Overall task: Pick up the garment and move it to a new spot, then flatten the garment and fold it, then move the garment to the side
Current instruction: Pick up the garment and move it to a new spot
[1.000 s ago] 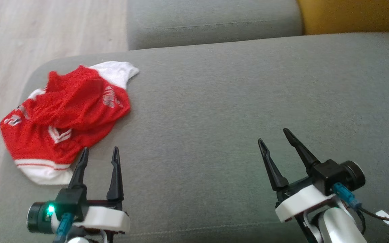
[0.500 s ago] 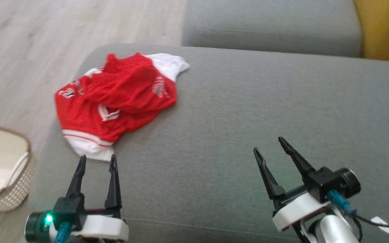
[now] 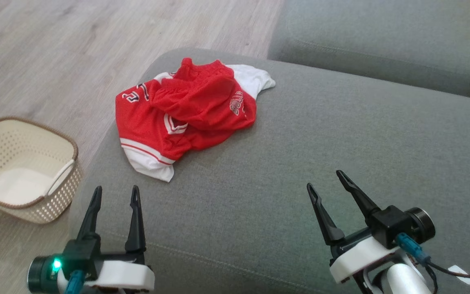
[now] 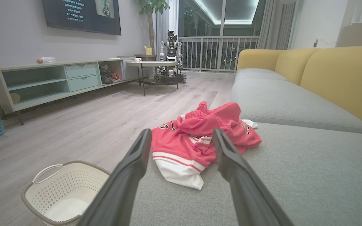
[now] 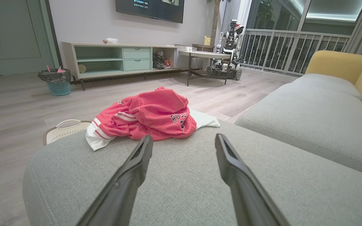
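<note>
- Two tools sat low in the head view, both released and holding nothing. The left tool (image 3: 116, 188) had its fingers nearly parallel. The right tool (image 3: 324, 179) had its fingers spread and leaning toward that view's left.
- Left wrist view: the left tool (image 4: 181, 131) was over the near left part of the grey sofa seat (image 3: 300, 155). The garment (image 4: 196, 138) showed through the gap between its fingers, ahead of the tips and apart from them.
- Right wrist view: the right tool (image 5: 183, 136) was parted over bare cushion. The garment (image 5: 149, 119) lay ahead of it, mostly left of the gap and well apart from the tips.
- Garment (image 3: 186, 118): red mesh with white trim and white lettering, crumpled in a heap. It lay on the far left corner of the seat, close to the edge. A white-banded hem pointed toward the left tool, and a white piece stuck out at the far side.
- Basket (image 3: 76, 149): cream, perforated, brown rim. It stood on the wood floor (image 3: 96, 41) just beside the sofa's left side, left of the left tool.
- A second grey cushion (image 3: 382, 41) lay beyond the seat, with a yellow backrest (image 4: 341, 78) behind it.
- Further out: a low TV stand (image 5: 118, 59) stood against the wall, with a lined bin (image 5: 57, 82) near its end. A wheeled robot (image 5: 229, 34) stood by the railing.
</note>
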